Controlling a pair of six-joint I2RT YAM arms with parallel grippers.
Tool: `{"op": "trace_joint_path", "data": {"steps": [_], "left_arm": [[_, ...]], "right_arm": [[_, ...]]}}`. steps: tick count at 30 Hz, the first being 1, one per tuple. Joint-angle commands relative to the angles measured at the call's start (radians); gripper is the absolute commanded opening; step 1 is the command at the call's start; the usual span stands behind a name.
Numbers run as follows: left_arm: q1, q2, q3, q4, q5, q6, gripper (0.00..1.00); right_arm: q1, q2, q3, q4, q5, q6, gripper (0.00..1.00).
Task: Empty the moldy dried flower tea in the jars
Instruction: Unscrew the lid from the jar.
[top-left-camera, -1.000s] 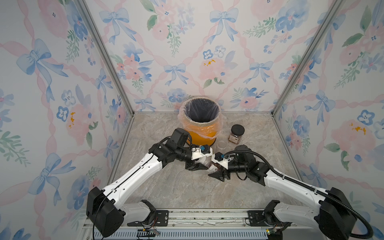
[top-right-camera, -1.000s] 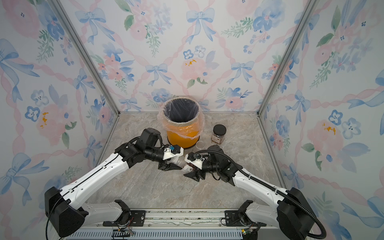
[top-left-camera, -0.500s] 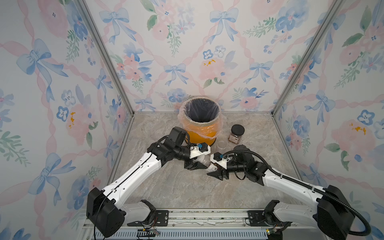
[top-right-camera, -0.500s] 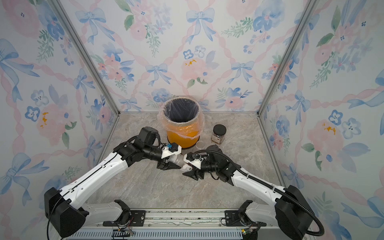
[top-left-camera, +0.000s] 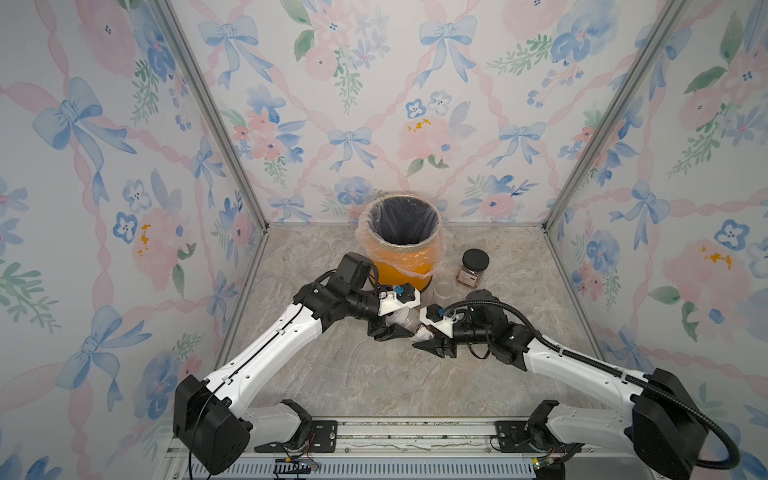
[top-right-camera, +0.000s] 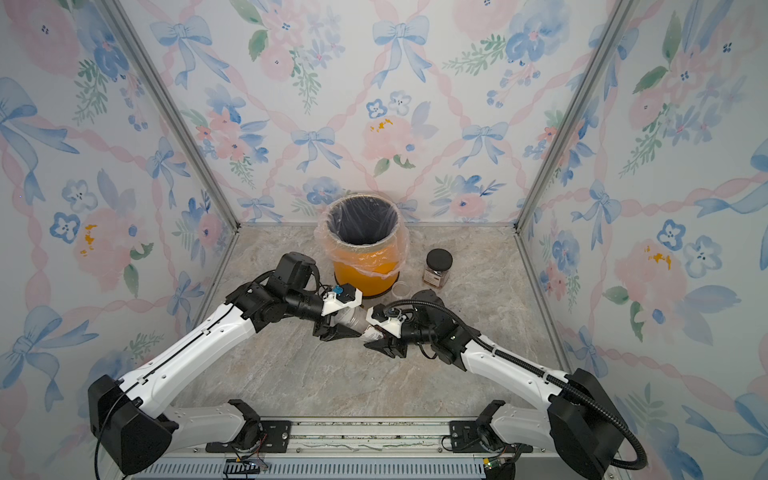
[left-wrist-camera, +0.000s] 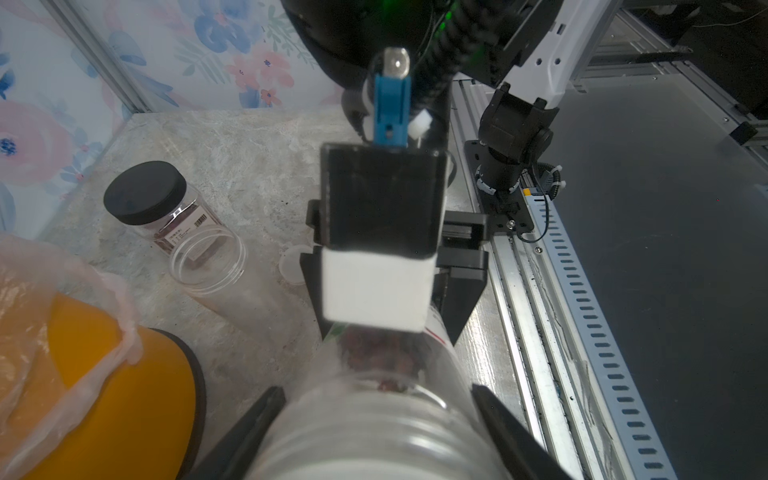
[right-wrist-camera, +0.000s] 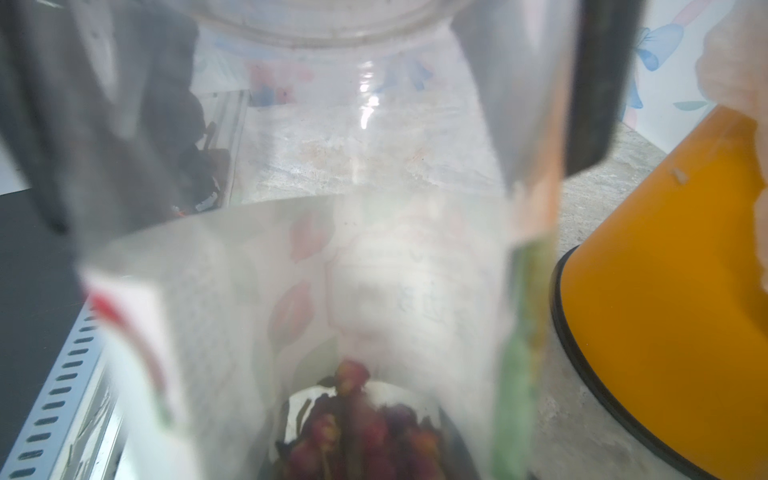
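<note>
Clear plastic tall jar (top-left-camera: 401, 321), sideways over the middle of the bench (top-left-camera: 353, 382) near the orange bin (top-left-camera: 392, 266), moldy dried flower tea (right-wrist-camera: 357, 432) at its base. Handover, seemingly: base pinched by the right gripper (top-left-camera: 430, 336), neck flanked by the left gripper (left-wrist-camera: 376, 395), clamped or loosed impossible to tell. Next: free the neck, tip into the bin.

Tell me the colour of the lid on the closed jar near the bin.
Black lid; the left wrist view shows it best.

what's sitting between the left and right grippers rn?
A clear labelled jar, tilted, with dried flower tea inside, spanning from the left gripper to the right gripper. Both top views and both wrist views show it.
</note>
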Motion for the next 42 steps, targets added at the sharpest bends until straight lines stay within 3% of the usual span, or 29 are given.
{"op": "trace_joint_path", "data": {"steps": [1, 7, 13, 33, 42], "left_arm": [[0.008, -0.026, 0.034, 0.026, -0.037, 0.012, 0.81], [0.013, -0.116, -0.004, 0.028, -0.101, 0.061, 0.95], [0.022, -0.189, -0.041, 0.036, -0.107, 0.092, 0.95], [0.009, -0.082, -0.048, 0.035, -0.031, 0.038, 0.87], [-0.019, -0.054, -0.052, 0.034, -0.031, 0.024, 0.74]], "right_arm": [[-0.010, 0.003, -0.003, 0.010, -0.002, 0.010, 0.50], [-0.048, -0.037, -0.018, -0.011, -0.007, 0.000, 0.48], [-0.069, -0.068, -0.003, -0.115, 0.004, -0.069, 0.48], [-0.064, -0.065, 0.044, -0.220, 0.030, -0.153, 0.49], [-0.063, -0.058, 0.059, -0.233, 0.029, -0.160, 0.49]]}}
